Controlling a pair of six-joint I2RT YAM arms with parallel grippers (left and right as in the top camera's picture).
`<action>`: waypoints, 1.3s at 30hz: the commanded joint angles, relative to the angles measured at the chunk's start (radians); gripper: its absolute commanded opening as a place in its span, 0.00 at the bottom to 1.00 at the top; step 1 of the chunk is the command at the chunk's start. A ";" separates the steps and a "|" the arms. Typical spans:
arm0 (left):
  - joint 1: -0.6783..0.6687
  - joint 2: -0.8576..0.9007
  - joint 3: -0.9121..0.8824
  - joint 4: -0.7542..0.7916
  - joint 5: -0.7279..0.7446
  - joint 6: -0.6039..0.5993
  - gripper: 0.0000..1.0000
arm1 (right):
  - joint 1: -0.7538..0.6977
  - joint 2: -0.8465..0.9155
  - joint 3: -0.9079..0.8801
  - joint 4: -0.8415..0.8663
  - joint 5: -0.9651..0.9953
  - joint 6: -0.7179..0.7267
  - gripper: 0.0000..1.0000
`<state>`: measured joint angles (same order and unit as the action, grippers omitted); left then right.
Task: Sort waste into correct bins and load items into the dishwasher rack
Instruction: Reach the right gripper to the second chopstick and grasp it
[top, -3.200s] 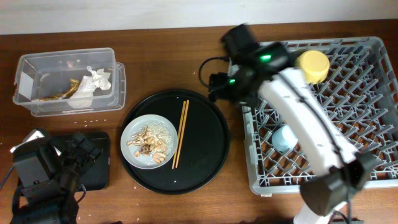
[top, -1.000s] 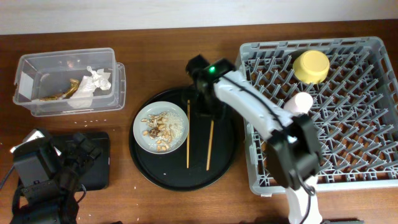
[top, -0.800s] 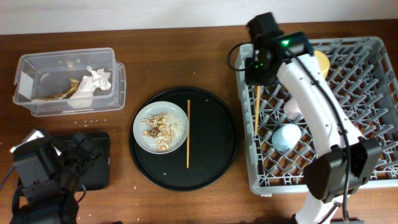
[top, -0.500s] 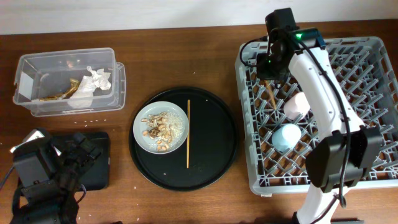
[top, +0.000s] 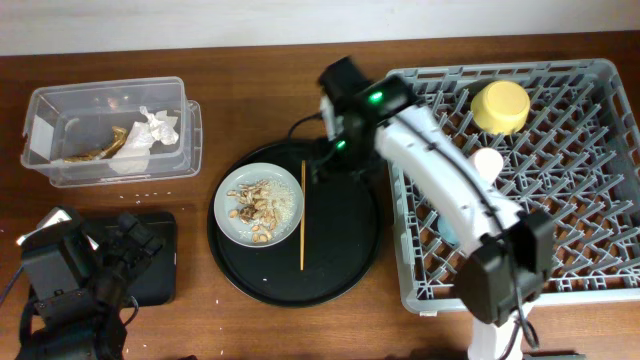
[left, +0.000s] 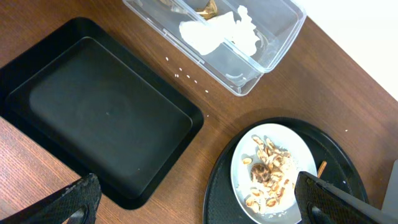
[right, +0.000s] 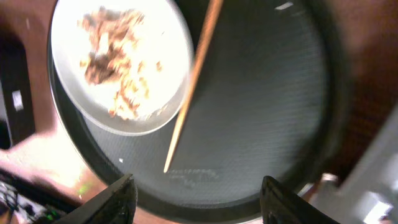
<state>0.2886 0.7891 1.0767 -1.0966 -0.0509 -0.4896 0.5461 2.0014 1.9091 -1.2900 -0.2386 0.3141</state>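
My right jaws hang over the round black tray (top: 340, 260), spread wide with nothing between them. In the right wrist view one wooden chopstick (right: 189, 81) lies on that tray along the edge of the pale grey plate (right: 166, 36), touching neither finger. The plate sits on the tray's left half and carries tan food scraps (top: 248, 212). My left jaws are likewise spread and hold nothing. They hover at the desk's (top: 260, 80) near-left corner by the shallow black tray (left: 93, 112), which has nothing in it. Just beyond it stands the clear box (left: 264, 46), holding the crumpled napkin (left: 217, 31) and some brown bits (top: 100, 150). To my right the dishwasher rack (top: 560, 220) holds the yellow bowl (top: 500, 105) at its far side and the pink cup (top: 487, 162) nearer the middle.
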 joint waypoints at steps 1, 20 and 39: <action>0.002 0.002 0.001 0.003 0.006 0.006 0.99 | 0.143 0.036 -0.070 0.002 0.090 0.050 0.63; 0.002 0.002 0.001 0.002 0.006 0.006 0.99 | 0.260 0.050 -0.518 0.502 0.221 0.429 0.37; 0.002 0.002 0.001 0.002 0.006 0.006 0.99 | 0.164 0.086 -0.455 0.381 0.330 0.419 0.23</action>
<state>0.2886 0.7891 1.0767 -1.0962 -0.0509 -0.4896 0.7166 2.0644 1.4277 -0.9020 0.0330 0.7845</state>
